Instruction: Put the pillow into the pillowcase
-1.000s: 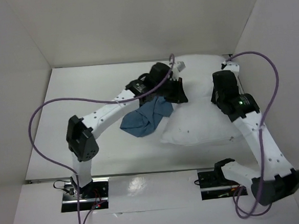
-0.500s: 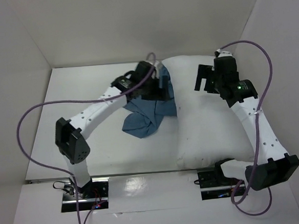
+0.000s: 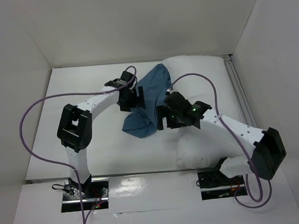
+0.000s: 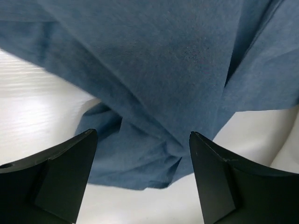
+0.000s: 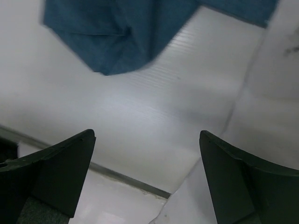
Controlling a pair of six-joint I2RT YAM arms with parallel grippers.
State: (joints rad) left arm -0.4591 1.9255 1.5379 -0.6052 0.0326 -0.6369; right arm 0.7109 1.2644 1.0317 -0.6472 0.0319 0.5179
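We see both claws spread, holding nothing: left claw (image 4: 142,135) hangs right over the crumpled pillowcase (image 3: 155,83), right claw (image 5: 147,135) over bare worktop (image 3: 81,86) btw pillowcase and pillow (image 3: 209,82). The pillowcase lies against the pillow's left edge, no mouth showing. We reckon: find the open hem, pinch one layer per claw, spread it wide before feeding a pillow corner in.

Bright, even light, faint shadows; pillowcase (image 5: 117,32) edges blurred at right wrist
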